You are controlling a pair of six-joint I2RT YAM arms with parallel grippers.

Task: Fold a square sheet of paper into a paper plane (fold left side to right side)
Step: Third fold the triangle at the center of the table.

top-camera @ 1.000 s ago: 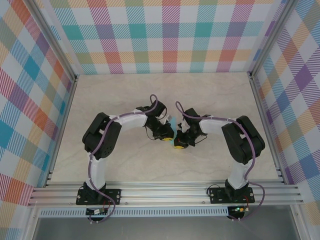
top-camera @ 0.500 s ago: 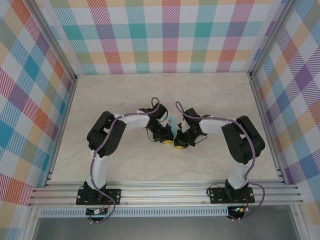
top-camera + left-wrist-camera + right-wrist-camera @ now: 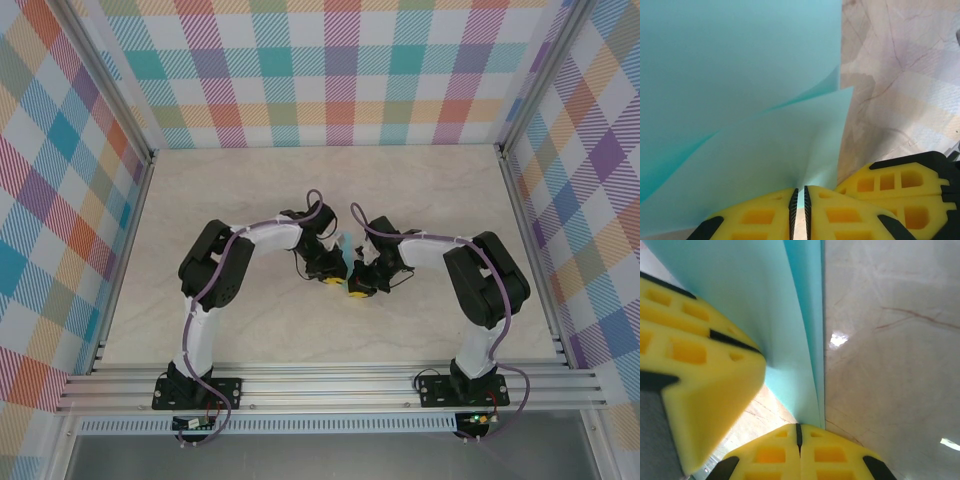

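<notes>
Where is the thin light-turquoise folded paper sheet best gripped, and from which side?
I would pinch the thin light-turquoise folded paper sheet at its near edge, coming from the robot's side, one finger per face: it stands upright, layers close there.

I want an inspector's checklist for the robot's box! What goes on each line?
Surface: pale marbled table.
Job's things: turquoise paper, held up between the two tools, bent into curved layers.
Clutter: nothing seen.
Grippers: left tool pinched on the paper; right tool shut on the paper too. They sit close together mid-table.
Cables: purple cables run along both arms.
Surroundings: colourful checked walls; metal rail at the near edge.
</notes>
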